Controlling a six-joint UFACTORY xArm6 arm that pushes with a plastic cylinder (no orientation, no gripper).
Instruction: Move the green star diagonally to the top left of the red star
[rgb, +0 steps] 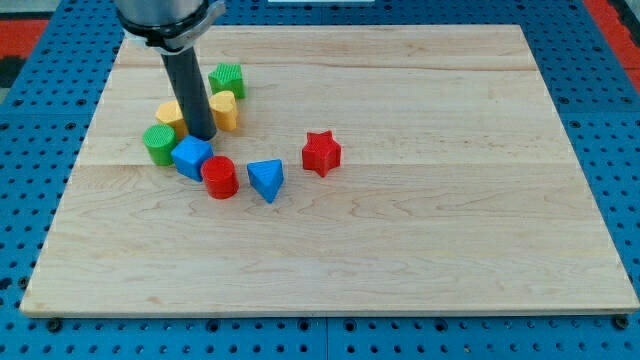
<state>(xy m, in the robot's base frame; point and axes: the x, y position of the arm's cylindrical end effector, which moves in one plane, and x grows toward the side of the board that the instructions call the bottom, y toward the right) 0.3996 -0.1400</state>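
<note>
Rod hides part of the yellow blocks (224, 110); my tip (203, 136) is near the blue cube (190, 156); no claw shows.

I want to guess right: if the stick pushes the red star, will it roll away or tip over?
Probably neither. The red star sits flat and low on the wooden board, so it should slide, not roll. Its points may make it turn if pushed off-centre. My tip is away at the view's left, among other blocks.

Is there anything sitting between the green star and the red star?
In the camera view, the stretch from the green star to the red star is bare board; the yellow block lies just beside that line.
</note>
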